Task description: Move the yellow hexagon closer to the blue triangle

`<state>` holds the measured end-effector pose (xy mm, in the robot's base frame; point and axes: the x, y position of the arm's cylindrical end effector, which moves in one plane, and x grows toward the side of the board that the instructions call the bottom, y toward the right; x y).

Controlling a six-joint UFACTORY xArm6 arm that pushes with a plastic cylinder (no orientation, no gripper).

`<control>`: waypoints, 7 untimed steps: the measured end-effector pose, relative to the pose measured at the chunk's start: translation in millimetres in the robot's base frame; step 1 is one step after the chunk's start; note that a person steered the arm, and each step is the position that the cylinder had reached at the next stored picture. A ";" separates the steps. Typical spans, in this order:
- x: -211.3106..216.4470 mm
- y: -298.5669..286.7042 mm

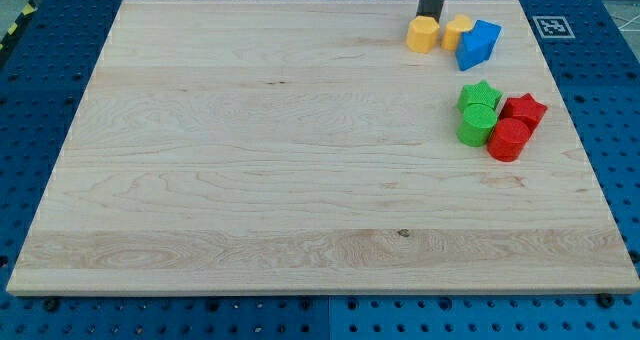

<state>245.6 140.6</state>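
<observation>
Coming down from the view's top edge as a straight dark rod, my tip (431,16) sitting low behind the yellow hexagon (423,34), near the board. No fingers on this rod, so nothing standing apart, together or clamped; just a blunt end close behind the block's far side.

Sitting near the top right of the wooden board (250,160), showing as a squat orange-yellow piece with flat faceted sides and a paler top face. Lying just to the view's left of a second yellow block (457,30), rounder in look, exact shape hard to tell. Touching or nearly touching that neighbour; hard to tell which.

Resting just right of that second yellow block and seeming to touch it, the blue triangle (478,45), tilted, with a pointed corner aiming toward the view's right. Standing between hexagon and triangle, therefore, the second yellow block.

Clustering further down the right side, well apart from the top group: a green star (481,95) above a green round block (476,126), a red star (524,110) above a red round block (508,140), all four packing tightly together.

Showing at the view's top right, off the board, a small black-and-white marker (551,26) on the blue perforated table (40,60).
</observation>
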 end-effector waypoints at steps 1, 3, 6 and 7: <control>-10.2 -2.3; 16.7 -47.9; 18.0 -23.2; 28.9 -22.9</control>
